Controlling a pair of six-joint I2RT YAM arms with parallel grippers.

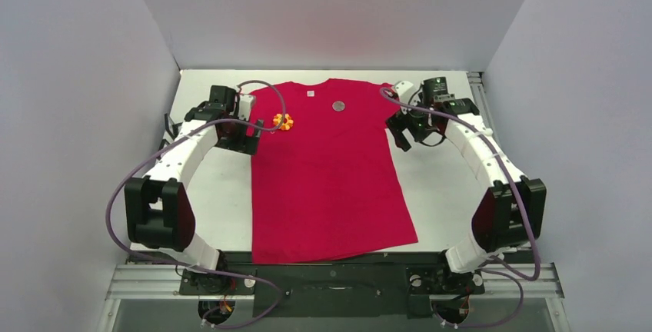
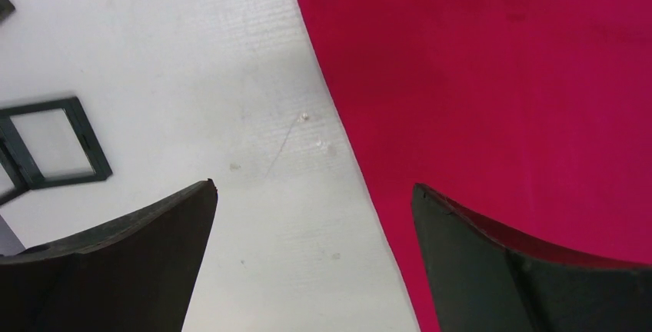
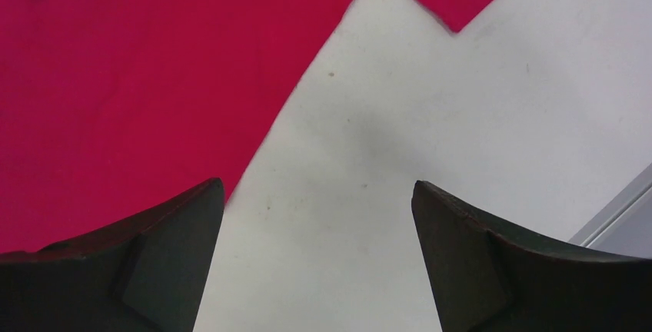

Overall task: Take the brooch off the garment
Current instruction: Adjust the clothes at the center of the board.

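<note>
The red T-shirt [image 1: 327, 178] lies flat on the white table, neckline at the far end, with a small white label [image 1: 311, 93] inside it. An orange and yellow flower-shaped brooch [image 1: 283, 122] sits by the shirt's left sleeve. A small round grey disc [image 1: 337, 105] sits on the upper chest. My left gripper [image 1: 252, 136] is open and empty at the shirt's left edge, just near of the brooch; its wrist view [image 2: 314, 186] shows the edge of the shirt [image 2: 500, 78] between the fingers. My right gripper [image 1: 400, 134] is open and empty at the right edge of the shirt [image 3: 138, 78], as its wrist view [image 3: 317, 182] shows.
White walls close in the table [image 1: 215, 186] on the left, back and right. A metal rail [image 1: 477, 86] runs along the far right edge. A black square frame [image 2: 50, 144] shows on the table left of my left gripper.
</note>
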